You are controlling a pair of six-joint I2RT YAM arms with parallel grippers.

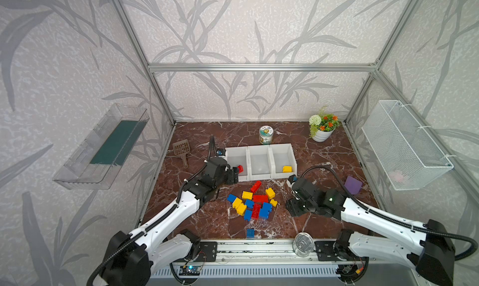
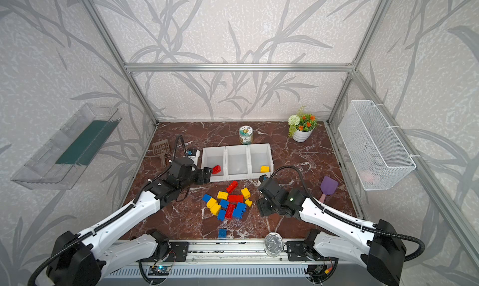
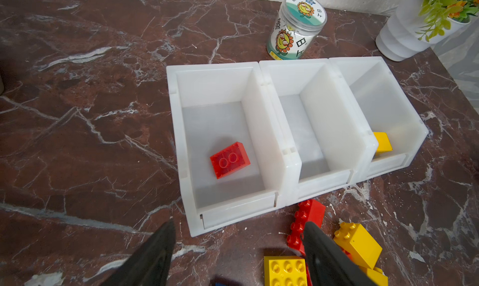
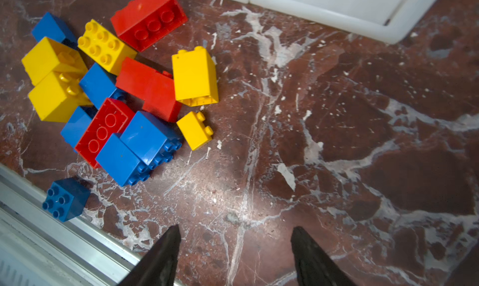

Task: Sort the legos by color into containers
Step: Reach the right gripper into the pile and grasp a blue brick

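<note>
Three joined bins (image 3: 334, 121) hold a red brick (image 3: 229, 159) and a yellow brick (image 3: 382, 142); the lego pile (image 1: 255, 203) lies just before them. Left gripper (image 1: 235, 175) at their front rim, right gripper (image 4: 234, 229) over bare marble (image 4: 337, 142), both with jaws spread, empty.

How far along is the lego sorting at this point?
Barely started. Done: one red brick lies in the left bin, one yellow brick in the right bin; the middle bin holds nothing. In hand: nothing; the left gripper and right gripper are both open and empty. Left: the mixed pile in front of the bins, plus a lone blue brick nearer the robot.
</note>
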